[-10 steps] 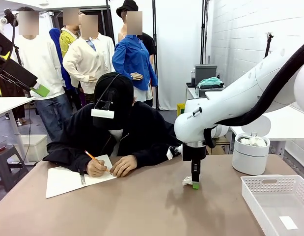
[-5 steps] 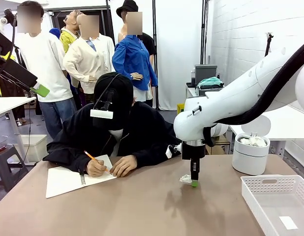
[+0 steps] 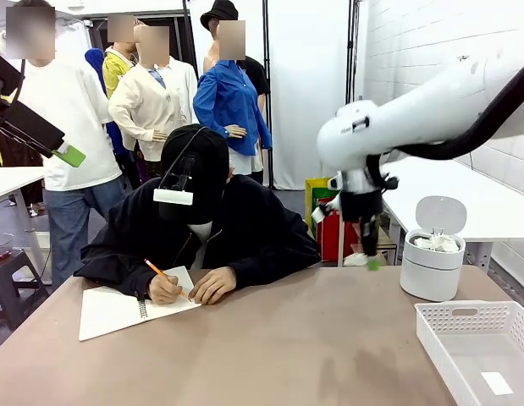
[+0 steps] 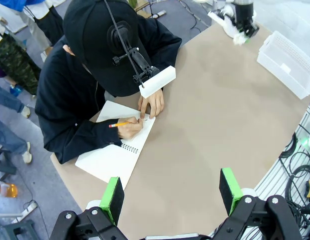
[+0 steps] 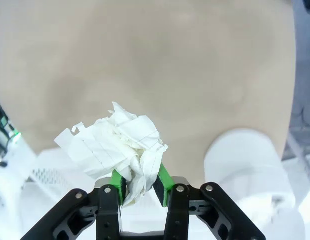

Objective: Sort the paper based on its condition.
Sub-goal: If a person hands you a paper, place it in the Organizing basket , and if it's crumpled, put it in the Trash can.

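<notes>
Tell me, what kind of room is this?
Probably a robot lab or workshop. A white robot arm holds a crumpled paper wad over a table, near a white bin and basket, while a person writes in a notebook.

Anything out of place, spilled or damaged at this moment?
Nothing stands out. The right gripper holds a crumpled paper wad above the table, near the white bin. The white basket sits upright, and the notebook lies flat.
</notes>
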Controlling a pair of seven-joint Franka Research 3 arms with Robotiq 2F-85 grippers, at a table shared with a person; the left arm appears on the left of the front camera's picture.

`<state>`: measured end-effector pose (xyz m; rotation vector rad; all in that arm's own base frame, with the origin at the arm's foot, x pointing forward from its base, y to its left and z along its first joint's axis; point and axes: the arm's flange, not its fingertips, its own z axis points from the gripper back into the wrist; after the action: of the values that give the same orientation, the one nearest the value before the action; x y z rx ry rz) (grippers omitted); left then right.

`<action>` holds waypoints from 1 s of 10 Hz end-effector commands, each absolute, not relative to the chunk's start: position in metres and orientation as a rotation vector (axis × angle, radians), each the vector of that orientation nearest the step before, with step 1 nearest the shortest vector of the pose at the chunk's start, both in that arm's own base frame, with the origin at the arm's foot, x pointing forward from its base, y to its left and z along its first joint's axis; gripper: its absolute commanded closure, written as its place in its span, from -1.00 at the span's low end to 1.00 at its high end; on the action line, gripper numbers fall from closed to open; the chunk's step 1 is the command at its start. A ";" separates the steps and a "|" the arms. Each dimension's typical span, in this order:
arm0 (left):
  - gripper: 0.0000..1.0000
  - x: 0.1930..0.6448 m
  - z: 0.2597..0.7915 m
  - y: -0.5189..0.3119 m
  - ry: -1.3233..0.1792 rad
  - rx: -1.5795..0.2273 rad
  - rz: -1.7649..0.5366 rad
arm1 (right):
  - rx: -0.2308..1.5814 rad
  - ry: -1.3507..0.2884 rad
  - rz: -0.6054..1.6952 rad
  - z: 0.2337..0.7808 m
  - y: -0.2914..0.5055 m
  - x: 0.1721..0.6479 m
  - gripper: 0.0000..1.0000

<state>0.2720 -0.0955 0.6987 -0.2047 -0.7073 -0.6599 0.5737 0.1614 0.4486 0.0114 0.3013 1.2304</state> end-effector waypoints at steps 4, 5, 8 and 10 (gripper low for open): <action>-1.00 0.272 0.699 -0.095 -0.708 -0.202 -0.658 | 0.019 0.197 0.997 0.533 0.103 0.575 0.47; -1.00 0.272 0.699 -0.095 -0.708 -0.202 -0.658 | 0.020 0.152 0.960 0.545 0.090 0.572 0.47; -1.00 0.272 0.699 -0.095 -0.708 -0.202 -0.658 | -0.036 0.025 0.739 0.553 0.043 0.564 0.47; -1.00 0.272 0.699 -0.095 -0.708 -0.202 -0.658 | -0.073 -0.020 0.603 0.544 0.018 0.568 0.47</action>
<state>0.2720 -0.0954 0.6987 -0.2048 -0.7074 -0.6597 0.5775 0.0182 0.5633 -0.0338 0.0038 0.6784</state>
